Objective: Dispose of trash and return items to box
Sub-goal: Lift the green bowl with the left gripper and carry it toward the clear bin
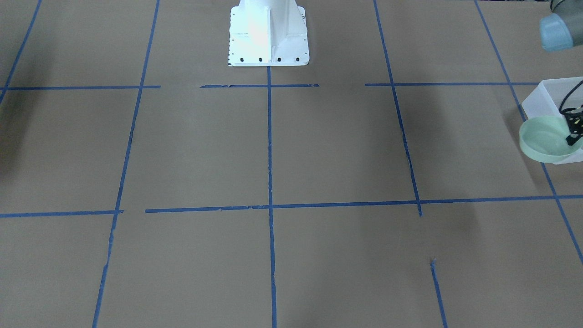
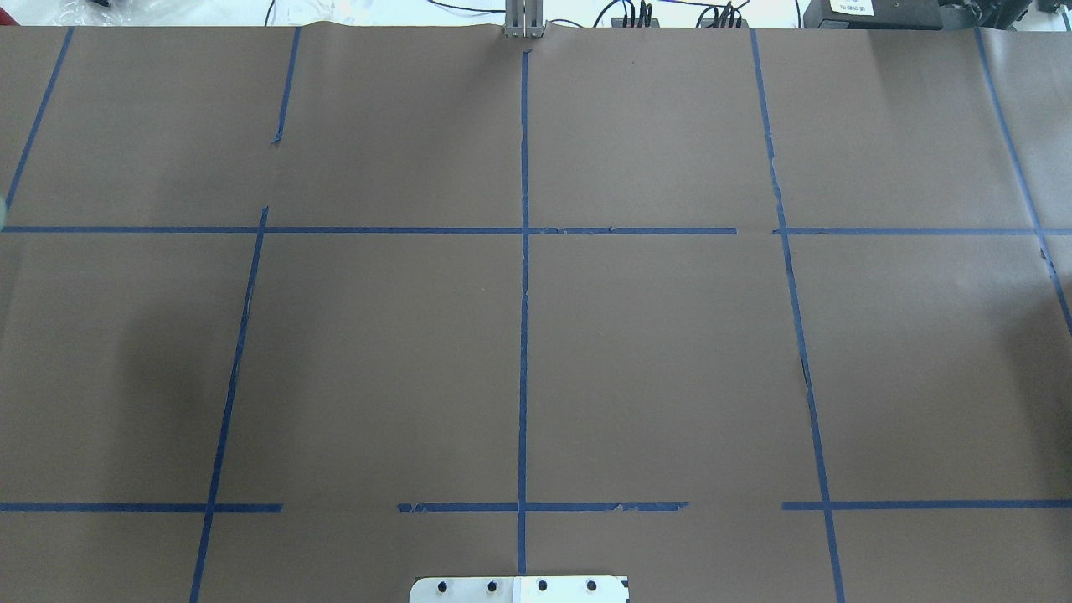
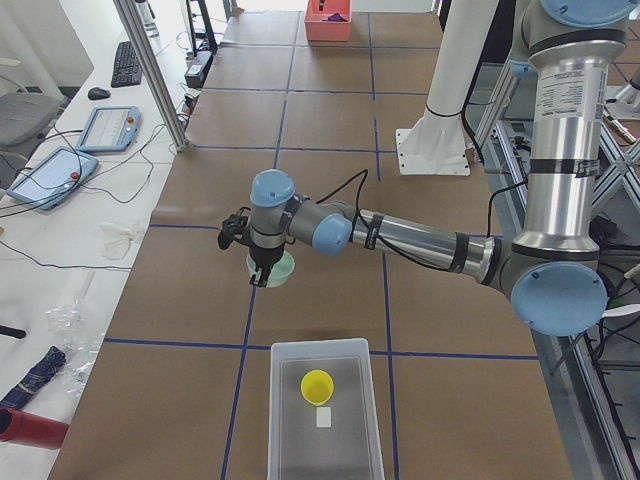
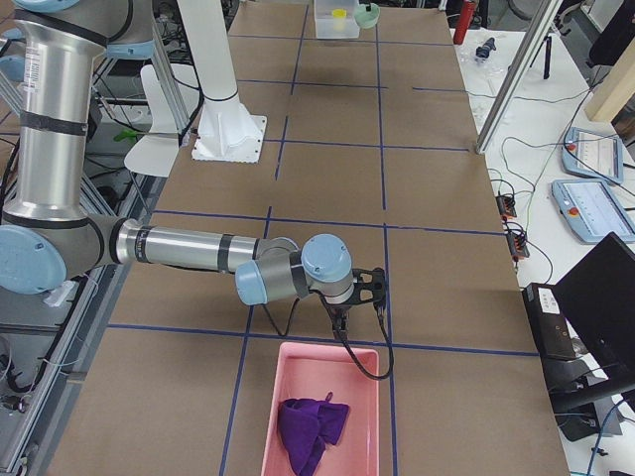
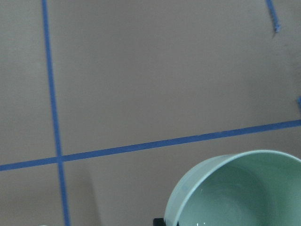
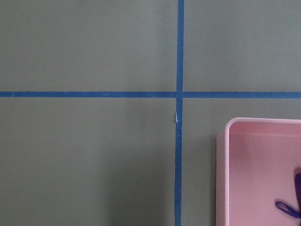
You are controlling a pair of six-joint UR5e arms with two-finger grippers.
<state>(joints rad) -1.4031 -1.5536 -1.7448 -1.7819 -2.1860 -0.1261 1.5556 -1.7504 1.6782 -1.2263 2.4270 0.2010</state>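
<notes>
My left gripper point(image 1: 575, 133) is shut on the rim of the pale mint-green bowl point(image 1: 544, 139) and holds it above the table. In the exterior left view the bowl point(image 3: 275, 268) hangs a short way off the end of the frosted-white box point(image 3: 290, 420). The yellow cup point(image 3: 318, 386) stands upright inside the box. The bowl fills the lower right of the left wrist view point(image 5: 240, 193). My right gripper point(image 4: 342, 315) hovers just off the pink bin's point(image 4: 298, 377) end; I cannot tell whether it is open or shut.
The pink bin point(image 6: 254, 165) holds a purple cloth point(image 4: 313, 421). A small white scrap point(image 3: 323, 417) lies in the box beside the cup. The white stand stands at the table's middle edge. Blue tape lines grid the brown table.
</notes>
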